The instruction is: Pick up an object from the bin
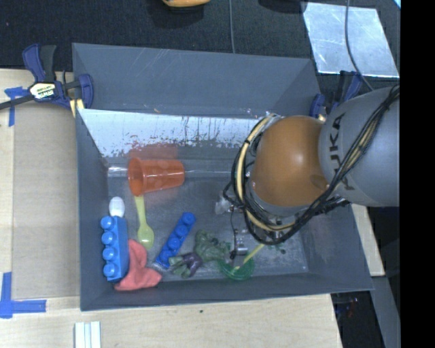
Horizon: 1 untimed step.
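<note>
Though wall-side, arm (292,170) over green toy (237,271)

Black surface (136,24) across top of my view. Crinkled silver sheet (350,37) lying at top right, catching light. Yellow-orange rounded thing (185,2) cut by top edge. Pale beige tabletop (204,326) along bottom; small white ribbed strip (87,333) on it, bottom left.
</note>
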Tool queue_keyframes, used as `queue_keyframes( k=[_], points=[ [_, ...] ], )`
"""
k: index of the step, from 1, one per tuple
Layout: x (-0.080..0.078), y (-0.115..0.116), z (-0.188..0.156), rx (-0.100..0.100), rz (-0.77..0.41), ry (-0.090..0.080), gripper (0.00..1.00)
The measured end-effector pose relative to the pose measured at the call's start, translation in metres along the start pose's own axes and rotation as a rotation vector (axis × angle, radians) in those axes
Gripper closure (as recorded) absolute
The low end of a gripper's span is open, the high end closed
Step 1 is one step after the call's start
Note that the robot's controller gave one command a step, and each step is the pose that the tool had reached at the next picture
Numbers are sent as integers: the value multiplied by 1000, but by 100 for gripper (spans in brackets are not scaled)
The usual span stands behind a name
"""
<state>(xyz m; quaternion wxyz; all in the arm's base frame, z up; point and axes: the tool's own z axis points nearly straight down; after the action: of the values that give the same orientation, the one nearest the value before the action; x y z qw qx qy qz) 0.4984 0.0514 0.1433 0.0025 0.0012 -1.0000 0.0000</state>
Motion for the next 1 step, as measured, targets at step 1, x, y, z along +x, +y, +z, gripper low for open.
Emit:
queue_keyframes(
  k=[1],
  points=[
    [-2, 0, -3, -1, 2, -7, 0]
  ],
)
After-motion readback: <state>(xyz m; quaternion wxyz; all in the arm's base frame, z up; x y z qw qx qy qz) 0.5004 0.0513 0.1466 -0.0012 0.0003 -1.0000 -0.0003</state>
